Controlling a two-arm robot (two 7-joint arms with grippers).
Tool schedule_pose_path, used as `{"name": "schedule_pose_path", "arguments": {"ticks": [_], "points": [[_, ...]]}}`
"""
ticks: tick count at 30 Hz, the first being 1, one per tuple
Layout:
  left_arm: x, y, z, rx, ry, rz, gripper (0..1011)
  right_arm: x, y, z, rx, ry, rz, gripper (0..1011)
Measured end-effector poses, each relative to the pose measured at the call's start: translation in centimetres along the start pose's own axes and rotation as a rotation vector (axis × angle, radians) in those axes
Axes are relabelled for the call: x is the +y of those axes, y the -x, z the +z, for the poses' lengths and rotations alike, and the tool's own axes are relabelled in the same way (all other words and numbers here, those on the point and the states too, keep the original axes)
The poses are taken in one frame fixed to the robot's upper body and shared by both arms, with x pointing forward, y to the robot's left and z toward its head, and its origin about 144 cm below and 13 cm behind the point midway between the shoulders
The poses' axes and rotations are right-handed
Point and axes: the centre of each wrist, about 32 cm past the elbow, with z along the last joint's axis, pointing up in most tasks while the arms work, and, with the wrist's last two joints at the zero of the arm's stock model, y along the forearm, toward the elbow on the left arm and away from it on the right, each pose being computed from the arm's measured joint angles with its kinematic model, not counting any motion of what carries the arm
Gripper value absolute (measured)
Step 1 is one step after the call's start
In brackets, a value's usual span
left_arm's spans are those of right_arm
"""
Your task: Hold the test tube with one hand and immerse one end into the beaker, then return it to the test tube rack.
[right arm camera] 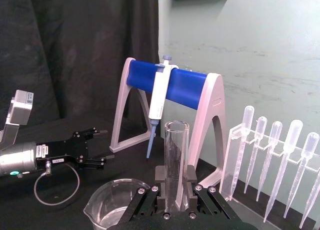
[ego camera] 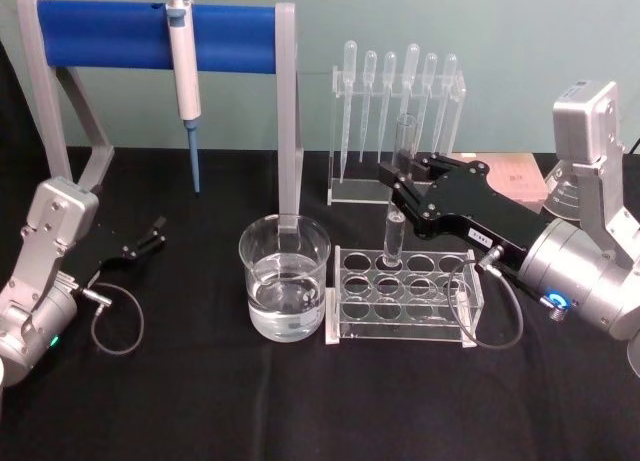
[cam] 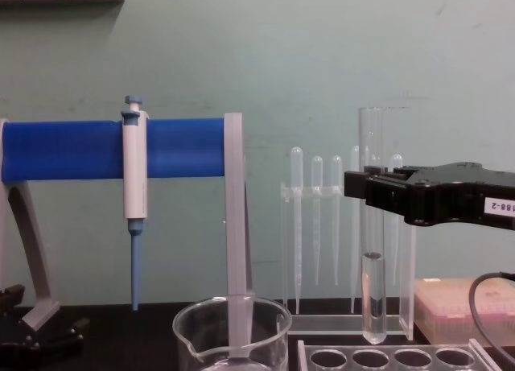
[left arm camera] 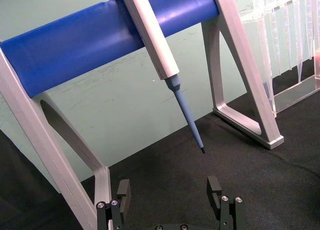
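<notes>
Left hand [ego camera: 155,229]: well left of the beaker [ego camera: 284,281], low at the desk [ego camera: 200,401], fingers spread wide, holding nothing. No hazard noted.

Pipettor [ego camera: 184,71]: hangs on the blue stand [ego camera: 110,33], behind and left of the beaker. The stand's grey leg [ego camera: 288,111] rises just behind the beaker, so a tube swung in too far back would probably strike it.

Beaker: partly filled with clear liquid.

Rack [ego camera: 400,329]: just right of the beaker.

Test tube [ego camera: 393,236]: upright, right of the beaker, its rounded bottom just over a rear rack hole, with some liquid inside. The right hand [ego camera: 400,173] is clamped on it.

Likely faults:
- Moving sideways this low, the tube could catch the beaker's rim.
- Tilting could spill its liquid.
- A loose grip could let the glass slide.

Pipettes [ego camera: 410,81]: right of the beaker and farther back, close behind the tube.
</notes>
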Motion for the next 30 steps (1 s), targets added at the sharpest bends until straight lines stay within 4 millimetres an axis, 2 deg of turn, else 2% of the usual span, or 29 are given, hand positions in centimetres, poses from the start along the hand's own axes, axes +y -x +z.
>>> {"name": "schedule_pose_path", "arguments": {"ticks": [30], "points": [[0.0,0.0,0.0,0.0,0.0,0.0,1000,0.0,0.0,0.0,0.0,0.0,0.0,224]]}}
